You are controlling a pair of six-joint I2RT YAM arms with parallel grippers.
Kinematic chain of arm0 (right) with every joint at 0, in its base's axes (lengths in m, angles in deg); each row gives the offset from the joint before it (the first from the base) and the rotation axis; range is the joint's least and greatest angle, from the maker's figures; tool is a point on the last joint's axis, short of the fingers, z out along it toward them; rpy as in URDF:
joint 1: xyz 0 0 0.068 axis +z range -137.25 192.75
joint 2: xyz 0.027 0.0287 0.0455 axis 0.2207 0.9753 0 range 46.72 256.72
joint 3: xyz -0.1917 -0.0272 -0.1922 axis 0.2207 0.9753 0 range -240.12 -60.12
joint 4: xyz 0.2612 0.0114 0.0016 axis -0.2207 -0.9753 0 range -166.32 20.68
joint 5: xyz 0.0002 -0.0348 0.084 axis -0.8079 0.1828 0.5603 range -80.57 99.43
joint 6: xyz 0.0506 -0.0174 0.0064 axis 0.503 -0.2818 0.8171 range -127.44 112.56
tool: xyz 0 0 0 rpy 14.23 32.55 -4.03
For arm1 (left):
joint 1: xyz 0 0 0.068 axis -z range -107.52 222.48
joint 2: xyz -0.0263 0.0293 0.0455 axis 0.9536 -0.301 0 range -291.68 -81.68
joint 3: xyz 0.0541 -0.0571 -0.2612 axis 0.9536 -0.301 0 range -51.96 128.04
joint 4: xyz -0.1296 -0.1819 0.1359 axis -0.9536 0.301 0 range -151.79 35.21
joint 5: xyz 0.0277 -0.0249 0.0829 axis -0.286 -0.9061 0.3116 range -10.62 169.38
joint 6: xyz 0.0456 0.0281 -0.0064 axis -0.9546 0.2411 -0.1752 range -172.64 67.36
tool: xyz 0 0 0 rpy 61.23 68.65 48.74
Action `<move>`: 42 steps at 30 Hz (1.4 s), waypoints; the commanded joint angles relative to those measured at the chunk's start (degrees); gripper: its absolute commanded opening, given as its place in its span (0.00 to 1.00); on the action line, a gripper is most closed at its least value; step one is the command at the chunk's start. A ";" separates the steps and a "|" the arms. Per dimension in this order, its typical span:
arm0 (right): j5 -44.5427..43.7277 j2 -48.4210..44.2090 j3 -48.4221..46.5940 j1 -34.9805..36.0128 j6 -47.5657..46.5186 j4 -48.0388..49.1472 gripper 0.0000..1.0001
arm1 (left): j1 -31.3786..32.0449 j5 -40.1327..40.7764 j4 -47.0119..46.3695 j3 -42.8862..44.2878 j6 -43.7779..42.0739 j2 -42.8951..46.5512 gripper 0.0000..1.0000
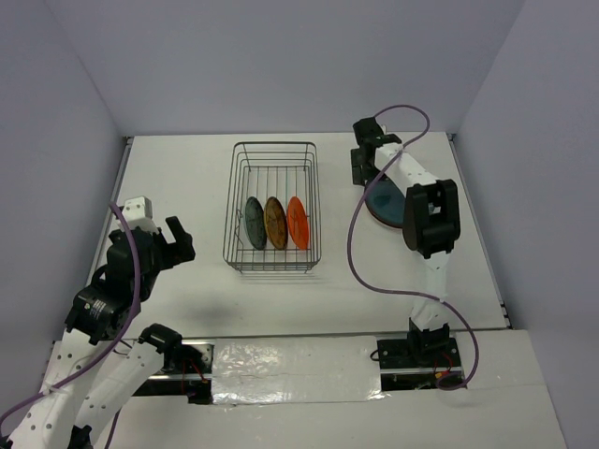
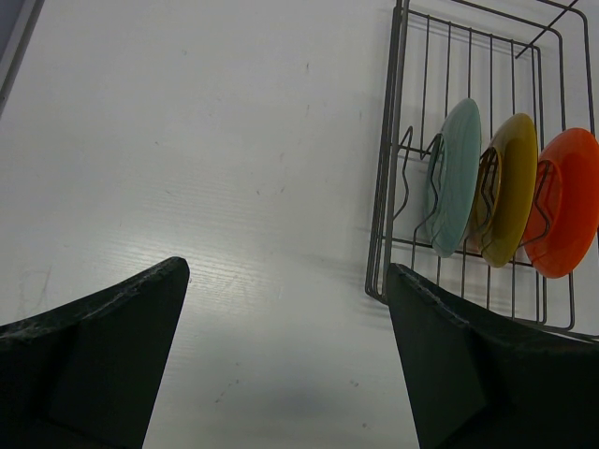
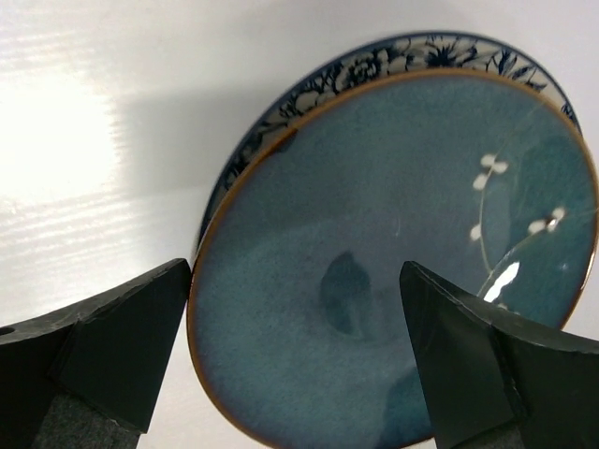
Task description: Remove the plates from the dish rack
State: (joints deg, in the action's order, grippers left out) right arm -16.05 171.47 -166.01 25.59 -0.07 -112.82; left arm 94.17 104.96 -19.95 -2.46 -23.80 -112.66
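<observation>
The dark wire dish rack (image 1: 230,208) stands mid-table with three plates upright between its prongs: a grey-teal one (image 1: 254,223), a yellow-brown one (image 1: 275,223) and an orange one (image 1: 298,222). The left wrist view shows the same rack (image 2: 386,187) and plates (image 2: 456,178) (image 2: 510,187) (image 2: 564,201). A large teal-blue plate (image 3: 393,271) lies flat right of the rack, on a plate with a blue flowered rim (image 3: 374,61). My right gripper (image 3: 295,355) hovers open over its back left edge, holding nothing. My left gripper (image 2: 288,355) is open over bare table left of the rack.
The teal-blue plate (image 1: 384,202) lies under the right arm (image 1: 429,220), which partly hides it. White walls enclose the table on the left, back and right. A purple cable (image 1: 354,245) loops from the right arm over the table.
</observation>
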 commanded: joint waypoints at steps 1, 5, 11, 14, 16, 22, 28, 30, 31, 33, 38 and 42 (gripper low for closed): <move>1.74 -5.74 2.52 -1.24 0.71 2.98 1.00 | 0.37 -0.10 -2.47 0.25 0.16 -0.04 1.00; 3.76 -6.10 3.31 -2.99 1.59 2.72 1.00 | 0.37 0.08 -2.30 0.25 0.43 0.04 1.00; 15.08 -8.38 6.48 -3.88 2.03 7.02 1.00 | 0.37 -0.01 -2.47 0.08 0.25 0.31 1.00; 23.34 -10.49 8.67 -3.96 2.29 10.89 1.00 | 0.54 0.08 -2.29 0.25 0.34 0.40 1.00; 30.38 -12.24 10.34 -3.96 3.17 13.95 1.00 | 0.54 0.26 -2.29 0.16 0.34 0.57 0.99; 32.26 -19.09 19.04 -3.96 7.73 24.69 1.00 | 0.72 0.34 -2.30 0.16 0.34 0.66 1.00; 36.36 -29.29 29.85 -8.61 15.38 33.39 1.00 | 0.72 0.34 -2.21 0.25 0.34 0.49 1.00; 38.65 -34.80 34.75 -14.91 20.98 35.41 1.00 | 0.81 0.43 -2.21 0.25 0.43 0.57 1.00; 38.48 -34.84 36.78 -14.95 21.01 35.94 1.00 | 0.81 0.43 -2.21 0.25 0.43 0.57 0.99; 38.13 -40.70 44.51 -20.03 25.92 38.74 1.00 | 0.89 0.43 -2.12 0.25 0.43 0.83 1.00; 34.81 -52.75 57.26 -29.09 32.34 42.98 1.00 | 0.98 0.08 -2.47 0.16 0.16 1.54 1.00; 28.92 -58.56 61.50 -34.11 31.91 41.32 1.00 | 1.07 -0.27 -2.47 0.16 0.08 1.89 1.00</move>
State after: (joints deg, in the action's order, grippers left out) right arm 17.57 116.00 -104.81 -7.06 29.64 -74.71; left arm 94.83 104.98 -19.97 -2.48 -23.78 -111.42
